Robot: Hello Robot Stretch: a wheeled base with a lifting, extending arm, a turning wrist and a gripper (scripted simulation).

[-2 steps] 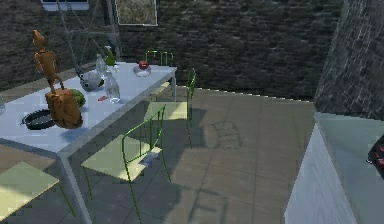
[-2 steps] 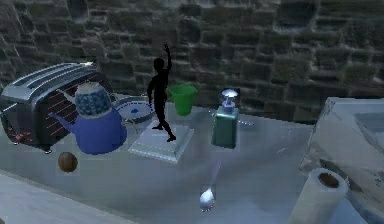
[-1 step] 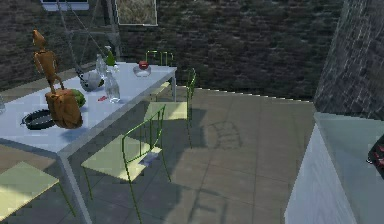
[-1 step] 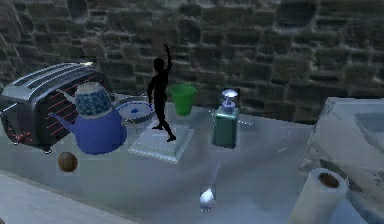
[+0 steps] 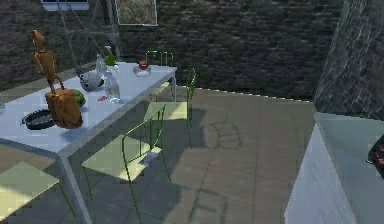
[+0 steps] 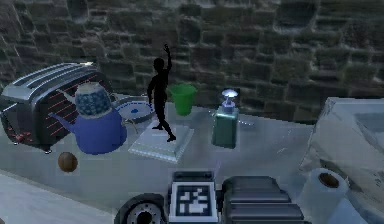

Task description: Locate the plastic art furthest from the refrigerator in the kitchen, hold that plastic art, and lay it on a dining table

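Observation:
A black figure of a dancer with one arm raised point(image 6: 159, 95) stands on a white square base point(image 6: 160, 143) on a pale counter point(image 6: 250, 160), in the middle of the arm side view. At that view's bottom edge the arm's end shows a white square with black marks point(image 6: 195, 200). Left of it sits the gripper's point(image 6: 143, 211) dark round body. Its far end is cut off, so I cannot tell whether it holds anything. In the forward view's left stands a pale dining table point(image 5: 70, 135). It carries a wooden jointed figure point(image 5: 48, 65), a brown bag and small dishes.
On the counter stand a toaster point(image 6: 45, 100), a blue patterned kettle point(image 6: 95, 120), a green cup point(image 6: 183, 98), a soap bottle point(image 6: 227, 120) and a paper roll point(image 6: 325, 190). Green-framed chairs point(image 5: 125, 155) ring the table. A dark brick wall lies behind. Open tiled floor point(image 5: 240, 150) fills the forward view's middle.

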